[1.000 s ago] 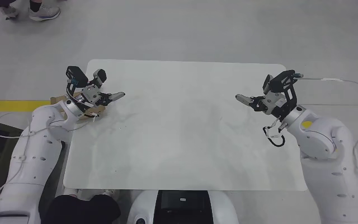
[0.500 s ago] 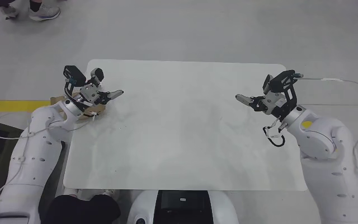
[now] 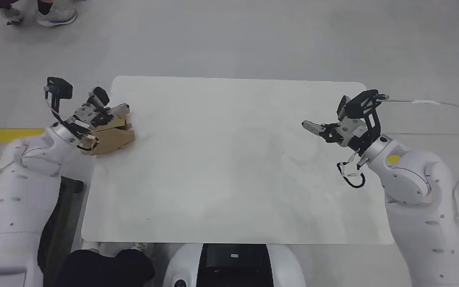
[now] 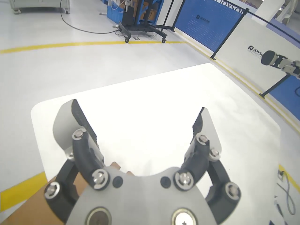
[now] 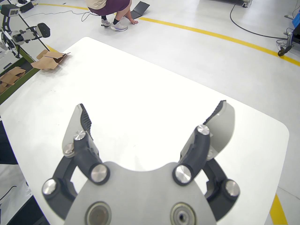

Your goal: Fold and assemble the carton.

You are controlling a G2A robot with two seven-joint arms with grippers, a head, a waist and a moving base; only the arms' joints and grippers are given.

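The flattened brown carton (image 3: 113, 138) lies on the table (image 3: 237, 179) at its left edge. The left tool (image 4: 138, 104) hovers high above it, fingers spread and empty. The right tool (image 5: 151, 103) hangs above the table's right side, well apart, likewise spread and holding nothing.

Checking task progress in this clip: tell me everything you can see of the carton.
The carton is brown cardboard, not yet assembled: a mostly flat blank with creased flaps, some lifted slightly. It lies on the white table at its left edge, near the far corner. The left gripper is above its outer side, jaws open and empty; there is no contact between them.
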